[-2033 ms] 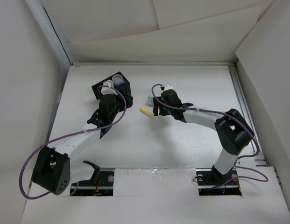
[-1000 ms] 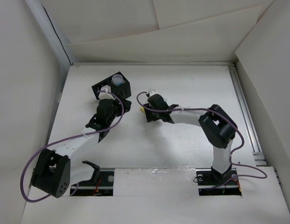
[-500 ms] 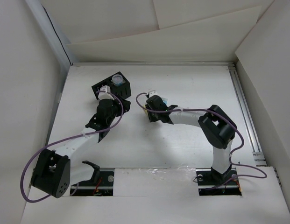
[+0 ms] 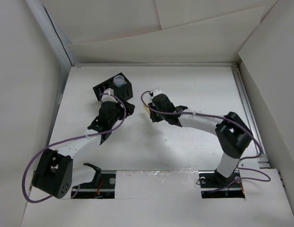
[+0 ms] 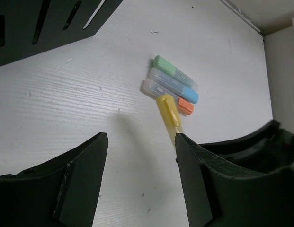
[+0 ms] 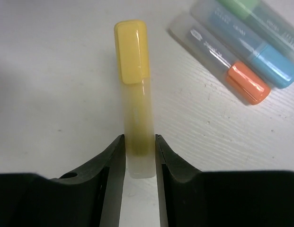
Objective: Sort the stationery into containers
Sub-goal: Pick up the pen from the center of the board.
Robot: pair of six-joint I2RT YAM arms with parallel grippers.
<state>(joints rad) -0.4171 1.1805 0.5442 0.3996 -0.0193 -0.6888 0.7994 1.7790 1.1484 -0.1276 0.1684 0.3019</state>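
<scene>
Right hand (image 6: 138, 142) pinching yellow marker (image 6: 131, 52), elbow (image 4: 236, 135) swung outward since a moment ago | left hand (image 5: 139, 137) spread, empty, still near black box (image 4: 105, 89)

three bars (image 5: 175, 85) side by side on table (image 5: 66, 94); fourth bar (image 6: 135, 94) just beside them, between right gripper (image 6: 138, 142) fingers. box (image 4: 113, 87) behind-left, roll (image 4: 119, 81) inside.

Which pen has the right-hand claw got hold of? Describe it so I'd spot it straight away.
On the white table, look right of the black slotted organiser box, at the group of stubby translucent markers. The right gripper pinches the yellow-capped marker by its clear end. Its neighbours, lying side by side, wear an orange cap, a blue cap and a green cap.
</scene>
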